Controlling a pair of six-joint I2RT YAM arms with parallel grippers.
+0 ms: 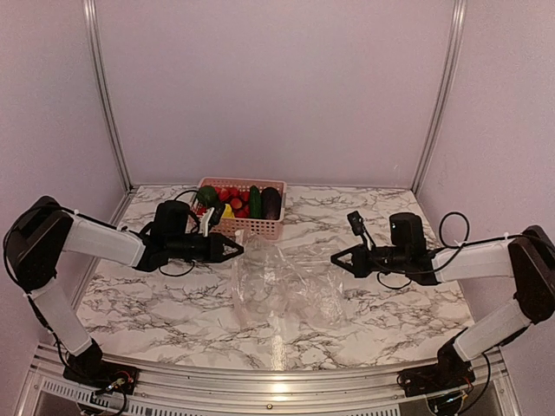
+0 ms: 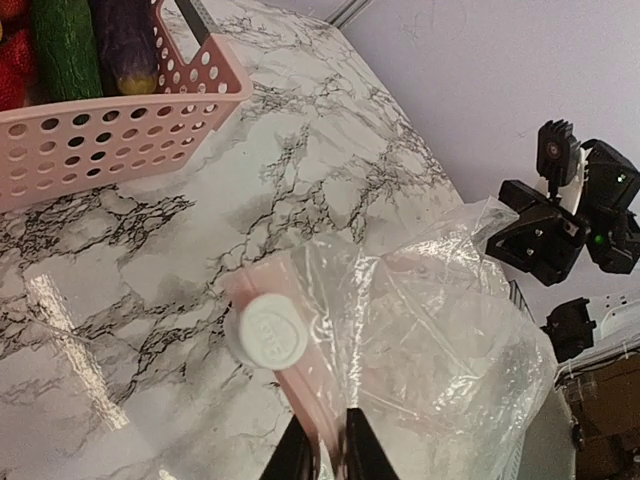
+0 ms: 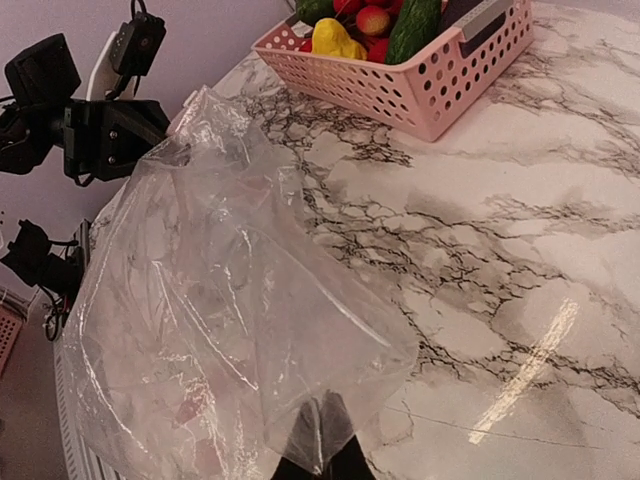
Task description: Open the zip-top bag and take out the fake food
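Observation:
The clear zip-top bag [image 1: 286, 282] hangs stretched between both grippers over the marble table, and I see no food inside it. My left gripper [image 1: 236, 249] is shut on the bag's pink zip strip [image 2: 300, 385], just below a round white tab [image 2: 268, 330]. On the opposite side, my right gripper [image 1: 336, 258] is shut on a corner of the bag [image 3: 220, 300]. The fake food [image 1: 238, 201] lies in the pink basket [image 1: 251, 227]: red pieces, a green cucumber [image 3: 412, 28], a yellow piece [image 3: 335, 38] and a purple eggplant [image 2: 128, 45].
The pink slotted basket [image 3: 420, 90] stands at the back of the table [image 1: 156, 303], just behind my left gripper. Pale walls with metal frame posts [image 1: 440, 95] close in the back and sides.

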